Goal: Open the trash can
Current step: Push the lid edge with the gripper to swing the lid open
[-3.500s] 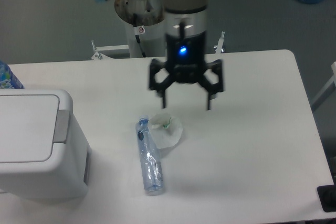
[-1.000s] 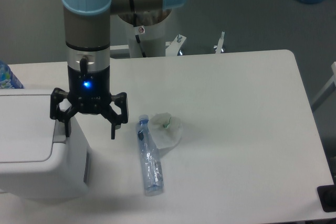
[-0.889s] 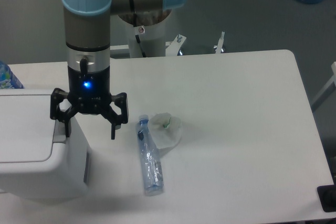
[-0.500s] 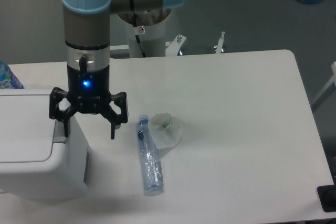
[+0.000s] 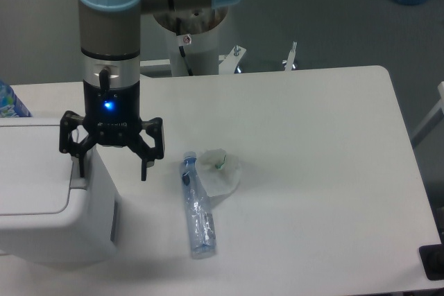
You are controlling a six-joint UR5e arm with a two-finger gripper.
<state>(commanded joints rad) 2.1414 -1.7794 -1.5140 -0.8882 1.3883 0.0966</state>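
Trash can: large white boxy bin, rounded corners, sitting upright at the left edge of the view on the tabletop. Flat lid lying closed; grey tab showing on its right side.

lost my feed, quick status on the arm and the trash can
Gripper open, straddling the bin's right edge above the grey tab. Trash can lid flat, shut. Plastic bottle and crumpled wrapper on the table, off to the side.

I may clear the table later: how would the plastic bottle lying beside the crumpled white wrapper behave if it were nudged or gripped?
The plastic bottle lies on its side, so a sideways nudge would probably roll it. It looks clear, thin and empty, so likely light and apt to dent under a grip. Its smooth wall may slip between fingers.
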